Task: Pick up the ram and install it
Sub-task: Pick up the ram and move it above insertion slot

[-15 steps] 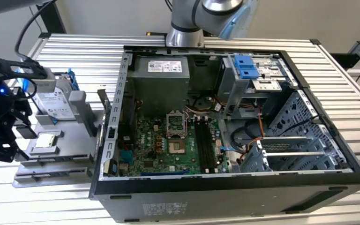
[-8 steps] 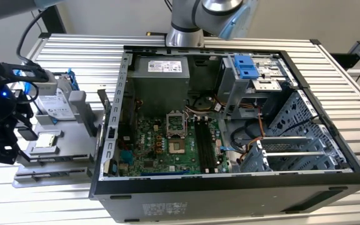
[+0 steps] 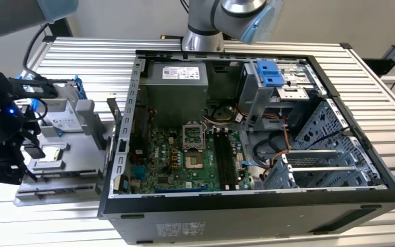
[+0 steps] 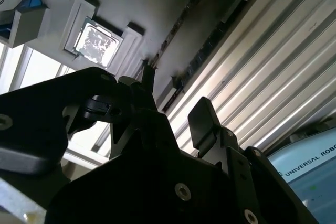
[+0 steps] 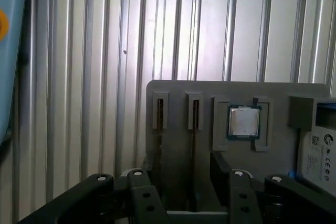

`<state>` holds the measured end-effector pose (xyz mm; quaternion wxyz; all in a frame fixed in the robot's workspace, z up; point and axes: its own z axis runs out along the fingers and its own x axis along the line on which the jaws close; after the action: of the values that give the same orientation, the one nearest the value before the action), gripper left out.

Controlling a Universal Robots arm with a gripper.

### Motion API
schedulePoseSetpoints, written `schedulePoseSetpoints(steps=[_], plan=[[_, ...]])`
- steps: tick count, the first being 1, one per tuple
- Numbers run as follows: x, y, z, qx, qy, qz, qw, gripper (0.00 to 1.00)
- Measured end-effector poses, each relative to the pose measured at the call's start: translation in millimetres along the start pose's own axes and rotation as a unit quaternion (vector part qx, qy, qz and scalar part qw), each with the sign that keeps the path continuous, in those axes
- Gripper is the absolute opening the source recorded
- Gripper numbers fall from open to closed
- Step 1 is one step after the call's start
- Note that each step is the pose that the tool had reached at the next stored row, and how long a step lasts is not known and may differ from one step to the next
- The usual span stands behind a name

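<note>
Hangs with the end effector (image 5: 185,184) spread and empty just above the grey holder (image 5: 236,90) on the surface (image 5: 79,77), ram (image 5: 195,115) standing on edge in its slot directly ahead between the fingers (image 5: 220,174), long axis running along the gap.

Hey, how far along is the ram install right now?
Nothing looks done: the memory slots in the case look bare. In hand: the gripper, open, sits over the gray holder, a ram standing edgewise between its fingers, unclamped. Left: the whole pick-up and install.
</note>
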<state>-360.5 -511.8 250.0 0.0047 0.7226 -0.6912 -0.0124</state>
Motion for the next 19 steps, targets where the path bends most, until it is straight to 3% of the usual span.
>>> schedulePoseSetpoints(steps=[15, 19], plan=[[21.2, -1.0, 27.1, 0.0007, -0.0001, 0.005, 0.99999, 1.0], [22.1, -4.0, 34.4, 0.001, -0.0002, 0.012, 0.99992, 1.0]])
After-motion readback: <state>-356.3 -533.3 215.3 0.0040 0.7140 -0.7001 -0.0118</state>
